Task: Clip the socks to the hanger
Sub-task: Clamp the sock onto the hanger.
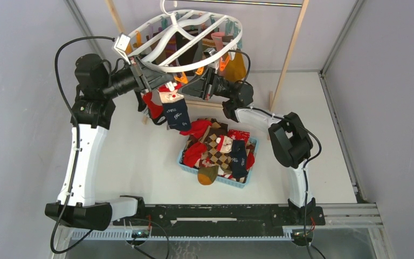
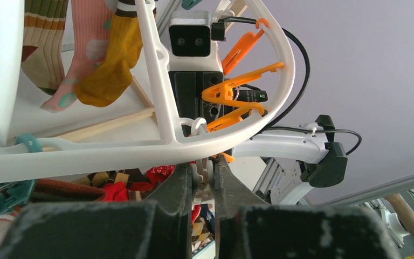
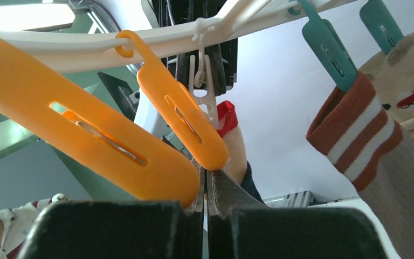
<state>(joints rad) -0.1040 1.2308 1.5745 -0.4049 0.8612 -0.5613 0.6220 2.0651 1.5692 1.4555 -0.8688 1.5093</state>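
The white oval hanger [image 1: 164, 67] hangs at the top centre with teal and orange clips. My left gripper [image 1: 152, 81] is at its near rim, shut on a small white clip [image 2: 205, 171] under the ring [image 2: 140, 154]. A Santa-topped navy sock [image 1: 174, 110] and a red sock [image 1: 153, 108] hang just below it. My right gripper [image 1: 197, 86] is shut, with nothing seen between its fingers [image 3: 206, 175]. Its fingertips touch the tip of an orange clip [image 3: 186, 124]. The white clip [image 3: 205, 91] hangs right ahead of it, with a red and navy sock [image 3: 232, 135] below. More socks [image 1: 215, 151] fill the blue basket [image 1: 237, 182].
Mustard [image 2: 108, 70], pink [image 2: 81, 59] and green striped [image 2: 40, 43] socks hang from the far side. A brown-striped sock [image 3: 356, 135] hangs on a teal clip [image 3: 323, 46]. Light wooden frame poles [image 1: 291, 48] stand behind the hanger. The two arms nearly meet under the ring.
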